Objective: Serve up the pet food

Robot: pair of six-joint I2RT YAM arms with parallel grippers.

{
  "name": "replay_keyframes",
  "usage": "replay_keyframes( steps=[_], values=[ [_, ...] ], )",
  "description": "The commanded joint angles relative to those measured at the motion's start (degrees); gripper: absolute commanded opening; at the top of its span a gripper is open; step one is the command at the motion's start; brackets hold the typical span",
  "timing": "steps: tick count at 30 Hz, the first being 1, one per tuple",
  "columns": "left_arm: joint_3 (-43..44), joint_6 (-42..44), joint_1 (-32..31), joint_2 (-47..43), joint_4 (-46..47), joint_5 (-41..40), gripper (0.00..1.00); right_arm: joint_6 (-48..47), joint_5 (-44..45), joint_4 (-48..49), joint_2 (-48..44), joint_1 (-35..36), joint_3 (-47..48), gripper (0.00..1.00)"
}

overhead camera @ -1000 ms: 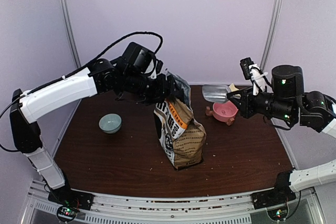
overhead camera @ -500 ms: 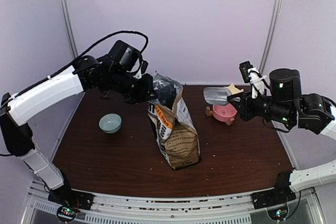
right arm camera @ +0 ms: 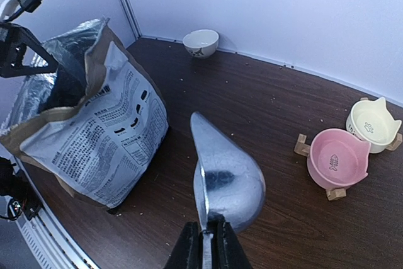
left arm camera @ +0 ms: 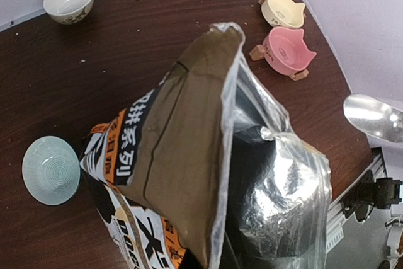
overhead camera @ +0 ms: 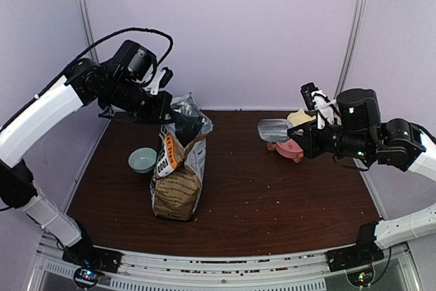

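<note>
Top external and both wrist views, itemised.

1. Left gripper (overhead camera: 170, 105): pinching the top rim of the kraft bag (overhead camera: 178, 182), as far as the overhead view shows. My left wrist camera shows only the tips of my own fingers. The bag stands directly below this hand with its base on the table (overhead camera: 286, 202). It leans a little, and its mouth gapes to show the foil lining.
2. Pet food: not visible, because the bag's interior is dark. I judge it sits low inside, beneath my left hand.
3. Right gripper (right arm camera: 206, 244): fingers pressed together on the handle of the metal scoop (right arm camera: 228, 177). The scoop's empty bowl reaches out ahead of this hand.
4. Pink cat-ear bowl (right arm camera: 337, 162) and cream cat-ear bowl (right arm camera: 373, 124): ahead and right of my right hand, touching each other.
5. Pale green bowl (left arm camera: 50, 169): below and beside my left hand, near the bag's base.

Handling, as I judge it: the bag is bottom-heavy, with soft, crinkly walls that fold easily. It is best held at the stiff rim fold. The kibble is loose and light and will scatter readily.
</note>
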Motion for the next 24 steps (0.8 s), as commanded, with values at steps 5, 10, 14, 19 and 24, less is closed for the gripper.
replay_keyframes(
  steps=[5,10,14,19,24],
  values=[
    [5.11,6.42,-8.19,2.31,13.36,5.57,0.0,-0.69,-14.37,3.38,-1.98,-0.13,7.02,0.0],
    [5.29,6.8,-11.27,4.39,13.43,5.27,0.0,0.73,-19.4,4.86,0.99,-0.17,9.69,0.0],
    [4.22,6.73,-12.73,5.04,14.22,5.19,0.0,1.14,-21.7,3.93,4.02,0.84,11.18,0.0],
    [2.48,6.31,-14.2,5.25,17.39,6.01,0.0,1.26,-17.58,-2.88,9.25,4.59,14.26,0.0],
    [4.1,7.31,-16.38,6.67,18.8,5.7,0.0,3.64,-7.1,-13.23,14.16,7.47,17.22,0.0]
  ],
)
